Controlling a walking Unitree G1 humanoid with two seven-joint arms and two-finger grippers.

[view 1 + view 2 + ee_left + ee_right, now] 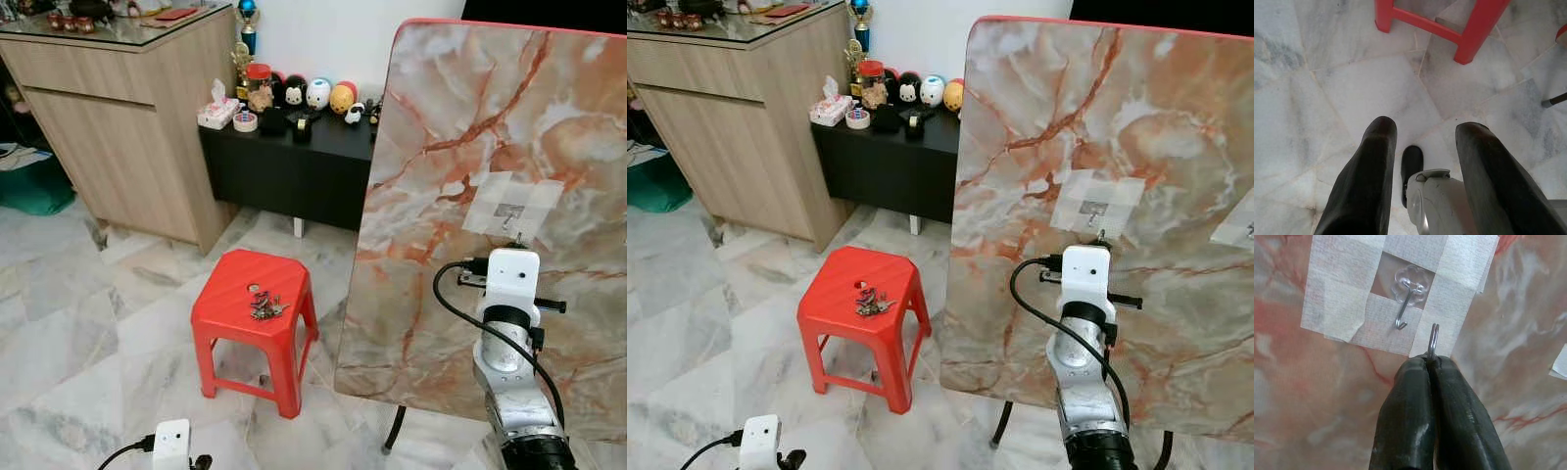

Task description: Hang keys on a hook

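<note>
While the right arm reached up at the marble-patterned board, the scene stood as follows.

Right gripper [1431, 363]: raised against the board at the right of the scene; its 2 black fingers [1405, 421] were pressed together, pinching a thin wire ring [1433, 340] that stuck out past the tips.
Wire ring: held edge-on, just beside the hook [1406, 308] and slightly below its tip, not on it; I could not tell whether any keys hung from it.
Hook: a small metal hook on a clear flower-shaped base, fixed to the board inside a patch of white tape [1342, 308].
Board [460, 117]: a large upright panel with a red edge and orange-veined marble pattern, at the right.
Keys [265, 307]: a bunch lay on top of the red plastic stool [225, 313], near the middle of its seat, well apart from the hook and to its left.
Stool: stood on the pale marble floor [88, 343], left of the board.
Left gripper [1422, 147]: hung low at the near left, pointing at the floor close to the stool's legs; its 2 fingers [1369, 181] were spread apart and held nothing.
Far side: a black low tabletop [294, 137] against the wall carried small toy figures, a tape roll and a tissue pack; a wooden cabinet [118, 127] stood at its left.
</note>
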